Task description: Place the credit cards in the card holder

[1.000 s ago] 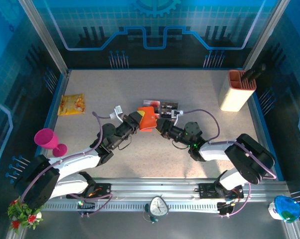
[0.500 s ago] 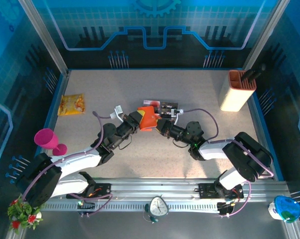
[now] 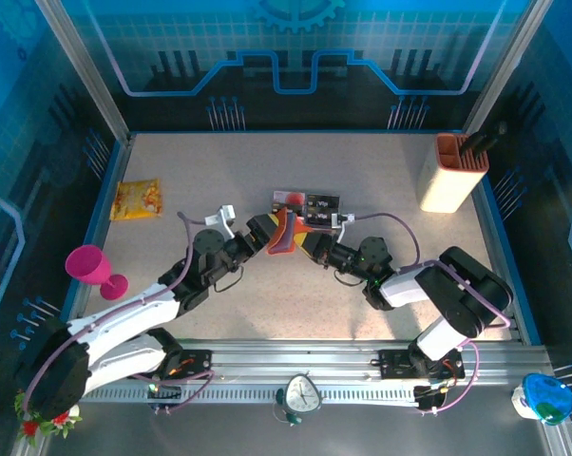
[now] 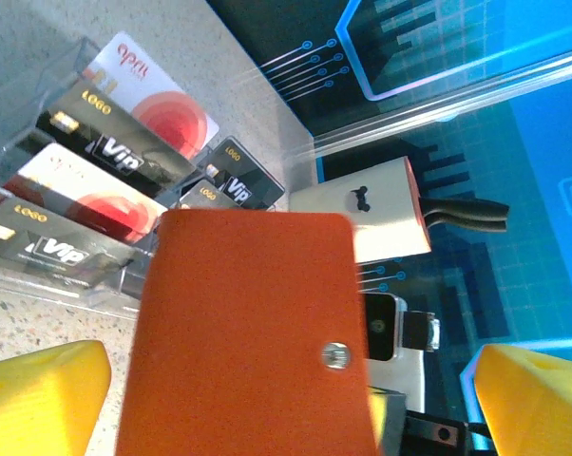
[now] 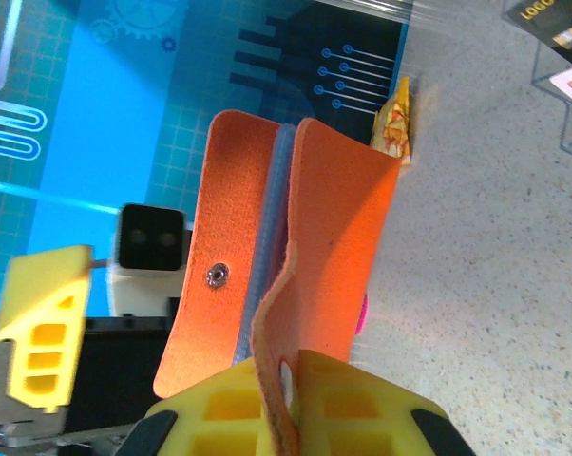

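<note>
- right gripper (image 3: 312,243) clamped on the card holder (image 3: 282,231) flap, holding it up in the air above mid-table, likely to expose its pockets;
- left gripper (image 3: 266,231) spread apart at its 9 o'clock;
- credit cards (image 3: 314,202) in tray (image 4: 67,285) at 12 o'clock.

The card holder (image 3: 282,231), a small orange-red folding wallet, is held up in the air above the middle of the surface. Its leaves are slightly parted, with grey-blue pockets showing between them. A metal snap stud sits on one outer face, and the clasp flap is pinched in the right gripper (image 5: 284,394). The credit cards (image 3: 308,202) lie just beyond it, on the far side, face up in stepped rows in a clear tray (image 4: 39,275). Some are black and marked Vip, others white with red circles.
</note>
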Controlling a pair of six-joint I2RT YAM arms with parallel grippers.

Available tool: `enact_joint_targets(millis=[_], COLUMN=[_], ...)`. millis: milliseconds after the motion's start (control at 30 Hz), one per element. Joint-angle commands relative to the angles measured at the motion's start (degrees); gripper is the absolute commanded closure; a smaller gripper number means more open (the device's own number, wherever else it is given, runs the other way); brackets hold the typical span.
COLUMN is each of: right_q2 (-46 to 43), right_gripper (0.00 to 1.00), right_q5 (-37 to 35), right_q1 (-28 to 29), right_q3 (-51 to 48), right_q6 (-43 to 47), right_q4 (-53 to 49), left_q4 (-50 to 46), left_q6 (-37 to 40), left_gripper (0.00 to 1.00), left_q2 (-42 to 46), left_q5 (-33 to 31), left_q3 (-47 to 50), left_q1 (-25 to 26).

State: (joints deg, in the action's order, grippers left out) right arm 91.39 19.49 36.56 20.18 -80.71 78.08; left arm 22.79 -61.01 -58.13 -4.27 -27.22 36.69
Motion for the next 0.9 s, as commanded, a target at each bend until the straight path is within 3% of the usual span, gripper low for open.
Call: enact_joint_targets(millis=[0,133,333,867], right_q2=[1.3,1.9,2.6,6.0], right_gripper=[1.00,1.00,1.00,1.00], right_q5=[1.2,1.5,1.0,1.0], right_q1=[-0.9,-1.0,-0.9,-0.9], right_q3=[-0.5,-1.0,-2.4,-4.9], right_q6=[1.9,2.2,2.9,4.8], right_q4=[3.4,3.4,3.5,3.5], left_q4=[-11.4,-22.3,-39.2,-43.5], left_q6=[9.0,16.2,24.0,26.5], left_gripper=[0.01,0.01,0.01,0.01], left_q2=[2.1,0.6,-9.8,-19.4], left_q5=[-1.1,-1.8,-3.6,-10.0], left_q3=[-4.6,-12.3,-24.7,-23.3], left_q1=[-0.8,-0.9,-0.6,2.2])
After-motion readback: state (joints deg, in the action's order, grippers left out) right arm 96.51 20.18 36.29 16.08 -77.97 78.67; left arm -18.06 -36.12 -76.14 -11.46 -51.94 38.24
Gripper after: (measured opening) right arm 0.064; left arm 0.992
